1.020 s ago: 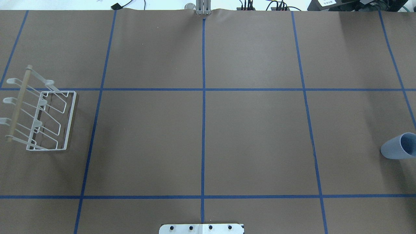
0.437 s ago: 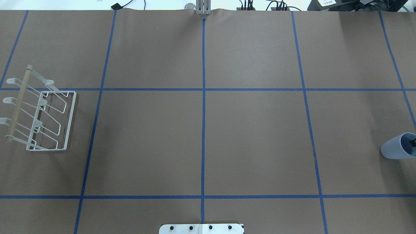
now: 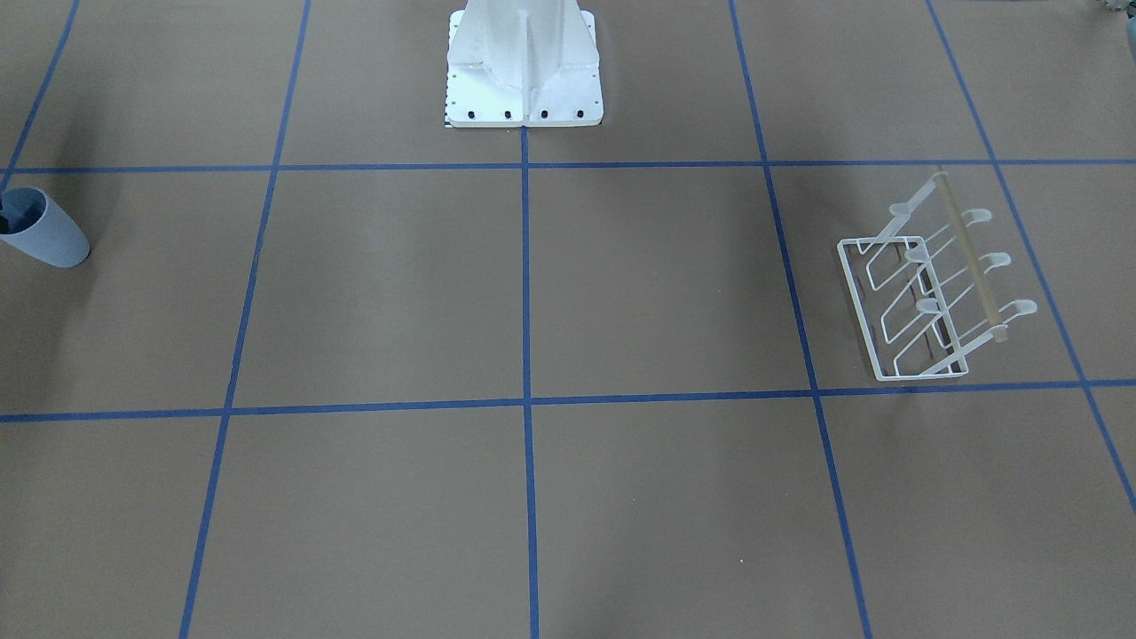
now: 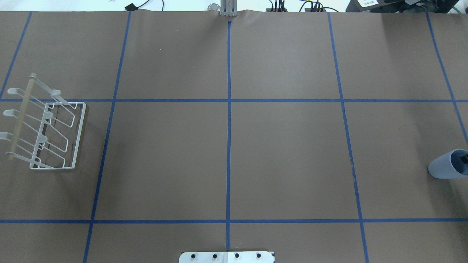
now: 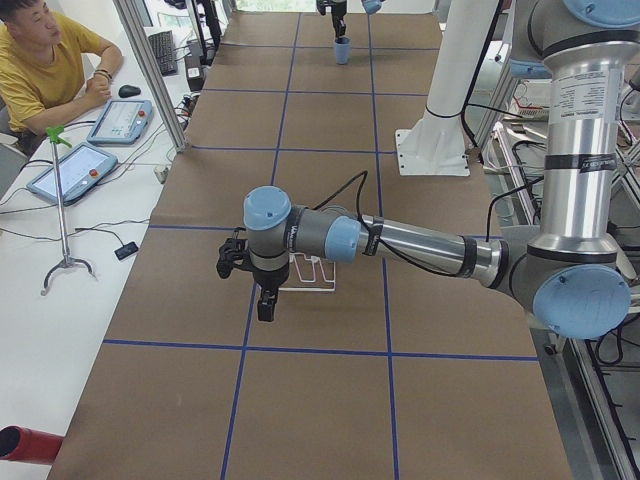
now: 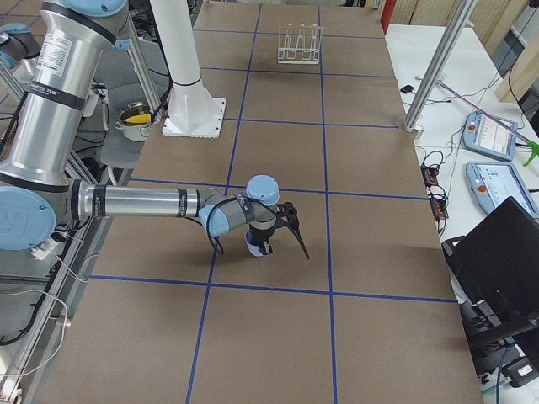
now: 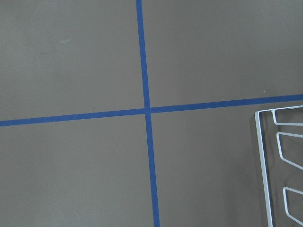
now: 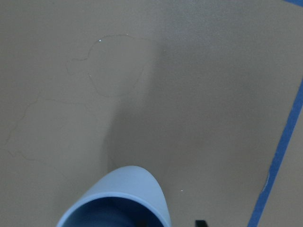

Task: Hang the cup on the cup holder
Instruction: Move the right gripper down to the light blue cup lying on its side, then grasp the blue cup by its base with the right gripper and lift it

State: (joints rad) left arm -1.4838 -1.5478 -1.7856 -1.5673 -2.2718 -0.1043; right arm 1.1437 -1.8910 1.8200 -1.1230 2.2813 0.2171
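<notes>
The light blue cup (image 4: 443, 167) stands upright at the table's far right edge; it also shows in the front view (image 3: 49, 235) and the right wrist view (image 8: 124, 198). My right gripper (image 6: 266, 242) is right at the cup, jaws closing. One dark fingertip (image 4: 464, 159) sits in the cup's mouth and another fingertip (image 8: 200, 222) shows just outside the wall, apart from it. The white wire cup holder (image 4: 55, 135) with its wooden rod (image 4: 22, 115) stands at the far left. My left gripper (image 5: 262, 305) hovers near the holder (image 5: 312, 275); I cannot tell whether it is open or shut.
The white robot pedestal (image 3: 524, 62) stands at mid table on the robot's side. Blue tape lines (image 4: 229, 109) grid the brown table. An operator (image 5: 40, 60) sits at a side desk with tablets (image 5: 75, 170). A laptop (image 6: 505, 269) is beside the right end.
A dark fingertip of my right gripper has come into the cup's mouth at the view's right edge. The cup and the holder have not moved.
</notes>
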